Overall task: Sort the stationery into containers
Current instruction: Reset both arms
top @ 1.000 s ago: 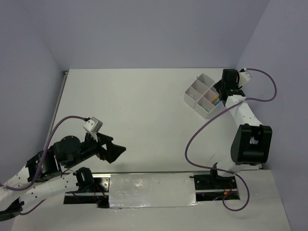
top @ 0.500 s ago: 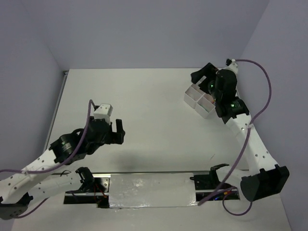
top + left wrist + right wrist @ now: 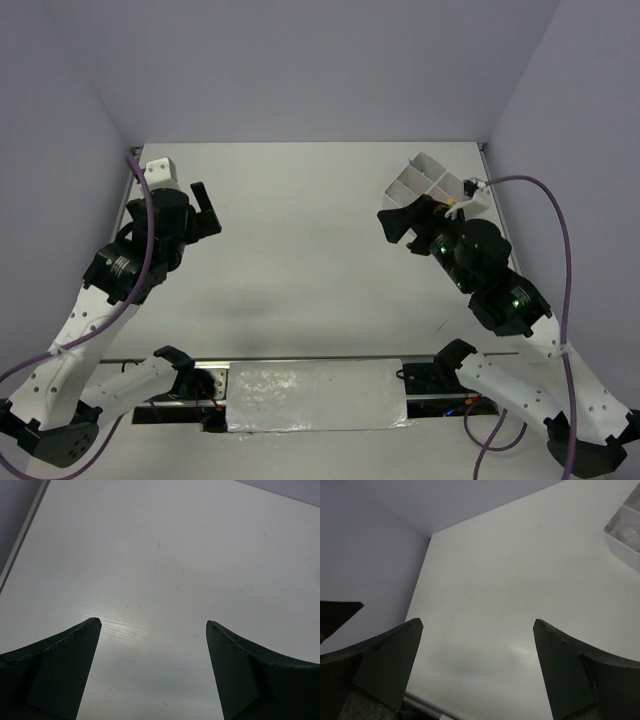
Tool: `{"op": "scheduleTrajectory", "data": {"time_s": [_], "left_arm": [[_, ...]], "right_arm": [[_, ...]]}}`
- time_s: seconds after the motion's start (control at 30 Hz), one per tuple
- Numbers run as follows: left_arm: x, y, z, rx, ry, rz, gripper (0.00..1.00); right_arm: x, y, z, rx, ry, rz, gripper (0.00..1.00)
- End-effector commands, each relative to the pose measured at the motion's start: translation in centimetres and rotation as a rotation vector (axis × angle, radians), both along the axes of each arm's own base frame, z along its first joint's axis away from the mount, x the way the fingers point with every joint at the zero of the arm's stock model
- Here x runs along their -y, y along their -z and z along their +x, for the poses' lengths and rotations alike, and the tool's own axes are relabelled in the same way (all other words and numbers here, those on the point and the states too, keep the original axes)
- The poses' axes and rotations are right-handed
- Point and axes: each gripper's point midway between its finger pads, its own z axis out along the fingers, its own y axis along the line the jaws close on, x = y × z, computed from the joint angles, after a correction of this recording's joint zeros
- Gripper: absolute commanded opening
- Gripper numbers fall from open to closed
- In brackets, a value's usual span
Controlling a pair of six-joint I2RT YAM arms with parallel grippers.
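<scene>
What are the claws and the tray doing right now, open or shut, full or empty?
Left claw: open, holding nothing, over the bare table.
Right claw: open, holding nothing.
White tray: right way up at the far right of the table, partly hidden by the right arm; what is inside is too hidden to tell.

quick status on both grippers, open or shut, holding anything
left gripper: open, holding nothing
right gripper: open, holding nothing
</scene>
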Motion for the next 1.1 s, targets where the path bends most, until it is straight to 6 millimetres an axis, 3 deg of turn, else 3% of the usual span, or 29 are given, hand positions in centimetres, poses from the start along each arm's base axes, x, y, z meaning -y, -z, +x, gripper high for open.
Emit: {"op": "scheduleTrajectory", "data": {"time_s": [0.0, 0.03, 0.1, 0.17, 0.23, 0.27, 0.47, 0.5, 0.67, 0.83, 0.87, 0.97, 1.0, 1.07], "left_arm": [[-1.6, -0.2, -0.3, 0.040, -0.035, 0.030, 0.99], [-1.8, -0.5, -0.6, 0.066, -0.028, 0.028, 0.99], [-1.8, -0.2, -0.9, 0.076, -0.003, 0.043, 0.99], [-2.2, -0.4, -1.3, 0.085, -0.008, 0.055, 0.99], [-3.0, 0.1, -1.6, 0.073, -0.036, 0.081, 0.99], [-3.2, 0.6, -1.6, 0.061, -0.044, 0.094, 1.00], [-3.3, 2.5, -1.5, 0.038, -0.078, 0.082, 0.99], [-3.4, 2.5, -1.6, 0.042, -0.084, 0.075, 0.99], [-3.8, 2.6, -1.8, 0.059, -0.081, 0.077, 0.99], [-4.3, 3.0, -2.1, 0.079, -0.095, 0.090, 0.99], [-4.3, 3.0, -2.0, 0.084, -0.095, 0.092, 0.99], [-4.3, 3.1, -2.0, 0.086, -0.092, 0.097, 0.99], [-4.4, 3.2, -2.0, 0.085, -0.093, 0.099, 0.99], [-4.4, 3.4, -2.0, 0.080, -0.092, 0.105, 0.99]], "right_arm": [[3.6, 2.8, 0.5, -0.014, 0.248, -0.120, 1.00], [3.2, 3.6, 0.4, -0.019, 0.262, -0.162, 1.00], [4.4, 5.0, 1.0, -0.038, 0.378, -0.279, 1.00], [3.7, 4.8, 0.8, -0.024, 0.381, -0.312, 1.00], [3.0, 4.2, 0.7, -0.006, 0.359, -0.275, 1.00], [2.6, 2.8, 0.7, 0.034, 0.348, -0.193, 1.00], [0.7, -0.6, -0.3, 0.109, 0.214, -0.011, 1.00], [-0.7, -1.1, -0.7, 0.120, 0.135, 0.025, 1.00], [-3.3, -1.7, -1.1, 0.120, -0.006, 0.055, 1.00], [-2.8, 0.0, 1.2, 0.020, 0.073, -0.068, 1.00], [-1.9, 0.5, 2.1, -0.007, 0.102, -0.086, 1.00], [-2.7, 1.9, 2.3, -0.066, -0.002, -0.072, 1.00], [-2.6, 1.2, 2.8, -0.029, 0.010, -0.044, 1.00], [-1.0, 1.7, 3.1, 0.013, 0.107, -0.041, 1.00]]}}
